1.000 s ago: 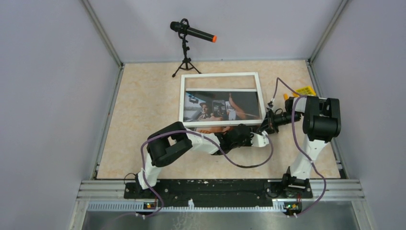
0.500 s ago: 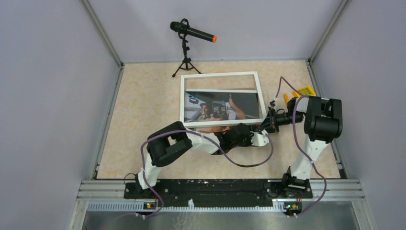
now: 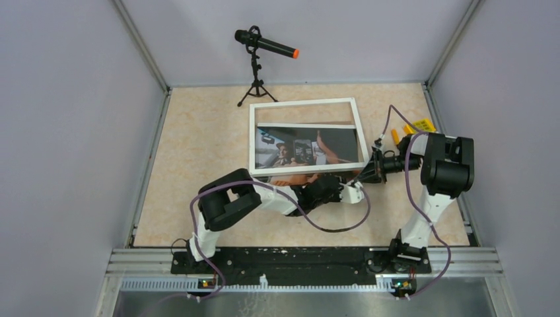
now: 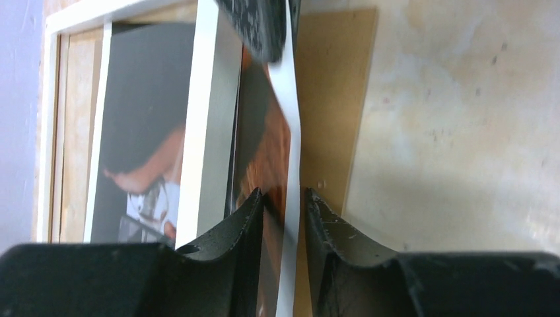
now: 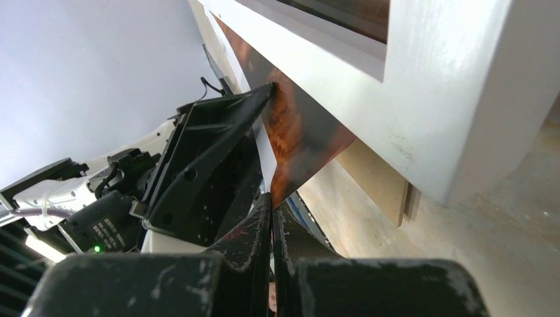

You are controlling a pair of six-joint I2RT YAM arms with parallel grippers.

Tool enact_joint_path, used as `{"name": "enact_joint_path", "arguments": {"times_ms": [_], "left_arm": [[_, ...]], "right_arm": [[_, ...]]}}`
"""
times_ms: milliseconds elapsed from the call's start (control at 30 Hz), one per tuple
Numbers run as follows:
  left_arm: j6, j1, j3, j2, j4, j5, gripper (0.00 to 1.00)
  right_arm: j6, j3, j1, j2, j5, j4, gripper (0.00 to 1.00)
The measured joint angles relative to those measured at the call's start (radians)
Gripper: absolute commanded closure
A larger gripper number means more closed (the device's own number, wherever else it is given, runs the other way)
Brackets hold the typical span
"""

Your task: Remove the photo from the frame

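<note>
Because the right gripper point(image 5: 272, 210) is closed on only the very corner of the photo point(image 3: 307, 146), a hard pull from there risks a crease or tear at that corner. The near rail of the frame point(image 3: 304, 103) lies across the sheet and could pinch it, which raises that risk. The left gripper point(image 4: 284, 198) straddles the sheet's white-bordered edge with its jaws partly apart. It does not look clamped, so it may slip off once the sheet moves. Nothing holds the frame down, so friction could drag it across the tabletop point(image 3: 198, 152) with the print instead of letting the print slide free. The brown backing board point(image 4: 333, 99), peeking out beneath, might come along too.

The photo lies picture side up, mostly inside the frame near the middle of the tabletop. Its near strip pokes out under the near rail toward the arm bases. Its long axis runs left to right across the tabletop, parallel to the frame's long rails. The protruding edge points at the robot and is raised off the board at the right corner, where the grippers meet it.
</note>
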Motion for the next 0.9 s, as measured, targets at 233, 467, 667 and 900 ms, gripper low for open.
{"name": "enact_joint_path", "arguments": {"times_ms": [233,467,667,900], "left_arm": [[0.023,0.018,-0.106,-0.081,-0.018,-0.06,0.78],[0.05,0.029,-0.138,-0.118,-0.094,-0.077,1.0],[0.029,0.03,-0.113,-0.219,-0.342,-0.002,1.0],[-0.053,0.023,-0.041,-0.354,-0.718,0.126,1.0]], "right_arm": [[-0.019,0.0,-0.001,-0.007,-0.002,-0.011,1.0],[-0.046,0.001,-0.001,-0.007,-0.01,-0.033,0.53],[-0.119,0.059,-0.002,-0.027,0.007,-0.126,0.51],[-0.151,0.158,-0.005,-0.087,0.071,-0.197,0.52]]}}
